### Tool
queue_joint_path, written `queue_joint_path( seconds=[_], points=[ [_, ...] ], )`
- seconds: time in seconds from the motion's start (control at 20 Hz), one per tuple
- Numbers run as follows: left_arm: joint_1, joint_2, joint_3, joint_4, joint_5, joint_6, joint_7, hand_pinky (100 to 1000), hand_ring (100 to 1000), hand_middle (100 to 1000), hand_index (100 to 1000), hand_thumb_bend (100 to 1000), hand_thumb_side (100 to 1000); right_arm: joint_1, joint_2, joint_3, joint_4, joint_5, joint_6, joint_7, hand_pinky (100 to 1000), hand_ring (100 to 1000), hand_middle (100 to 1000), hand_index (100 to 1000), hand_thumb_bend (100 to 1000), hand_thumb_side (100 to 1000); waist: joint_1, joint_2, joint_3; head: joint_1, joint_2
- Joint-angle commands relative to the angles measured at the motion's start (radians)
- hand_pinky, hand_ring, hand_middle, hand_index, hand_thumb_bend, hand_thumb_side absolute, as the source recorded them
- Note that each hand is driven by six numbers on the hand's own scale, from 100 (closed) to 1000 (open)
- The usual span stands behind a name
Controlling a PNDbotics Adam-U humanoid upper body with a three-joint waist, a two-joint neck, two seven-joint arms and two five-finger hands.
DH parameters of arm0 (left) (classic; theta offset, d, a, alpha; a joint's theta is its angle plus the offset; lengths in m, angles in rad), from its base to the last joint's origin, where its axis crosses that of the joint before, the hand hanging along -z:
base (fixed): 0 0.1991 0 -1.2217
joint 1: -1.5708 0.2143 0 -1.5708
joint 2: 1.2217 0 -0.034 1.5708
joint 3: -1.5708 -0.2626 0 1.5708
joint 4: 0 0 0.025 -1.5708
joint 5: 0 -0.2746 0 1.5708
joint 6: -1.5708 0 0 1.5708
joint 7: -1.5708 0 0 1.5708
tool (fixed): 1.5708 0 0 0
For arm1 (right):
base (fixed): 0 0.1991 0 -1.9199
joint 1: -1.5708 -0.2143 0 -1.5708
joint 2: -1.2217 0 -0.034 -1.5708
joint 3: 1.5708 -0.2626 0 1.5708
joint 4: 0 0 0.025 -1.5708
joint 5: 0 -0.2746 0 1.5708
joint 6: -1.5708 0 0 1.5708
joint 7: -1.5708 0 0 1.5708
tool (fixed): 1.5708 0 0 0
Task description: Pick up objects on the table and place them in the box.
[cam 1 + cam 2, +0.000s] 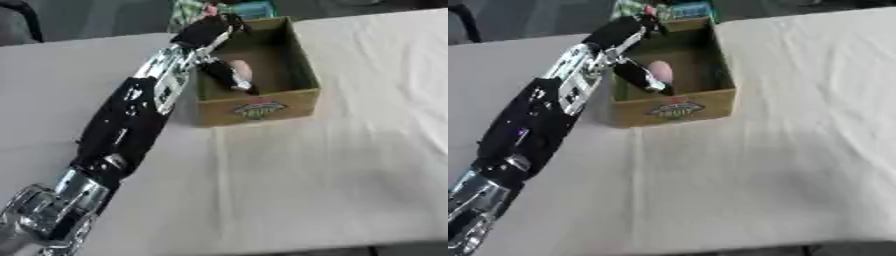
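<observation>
step: placing | left robot hand [229,75] inside box [262,107], fingers spread beside pink object [241,70], hold unclear | next: release, withdraw arm

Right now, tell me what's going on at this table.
The robot's left hand reaches down into the cardboard box standing on the white cloth. A pinkish object sits inside the box by the fingers; whether the hand holds it or has let go cannot be told. The right hand is out of view.
</observation>
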Motion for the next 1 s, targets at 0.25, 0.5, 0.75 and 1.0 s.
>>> queue_joint_path(
  seconds=[0.25, 0.5, 0.75, 1.0],
  points=[
    [0.037, 0.135, 0.024, -0.278, 0.239, 0.044, 0.047, 658, 663, 717, 794, 978, 488, -0.002, -0.018, -0.019, -0.008, -0.001, -0.006, -0.008, 647, 725, 686, 815, 100, 256, -0.005, -0.01, 0.019, -0.028, -0.015],
    [0.173, 0.237, 0.079, -0.505, 0.424, 0.12, 0.069, 626, 627, 684, 770, 898, 450, 0.004, -0.019, -0.031, -0.007, 0.001, -0.009, -0.019, 647, 725, 686, 815, 100, 255, -0.004, -0.004, 0.045, -0.049, -0.022],
    [0.361, 0.237, 0.166, -0.66, 0.576, 0.179, 0.176, 597, 606, 648, 733, 811, 440, 0.004, -0.017, -0.035, -0.009, 0.002, -0.01, -0.024, 647, 725, 686, 815, 100, 253, -0.007, 0.005, 0.068, -0.059, -0.03],
    [0.499, 0.217, 0.245, -0.673, 0.76, 0.198, 0.31, 561, 584, 620, 694, 656, 464, 0.001, -0.016, -0.04, -0.011, 0.003, -0.012, -0.027, 647, 726, 685, 815, 100, 253, -0.012, 0.013, 0.077, -0.066, -0.039]
  ],
)
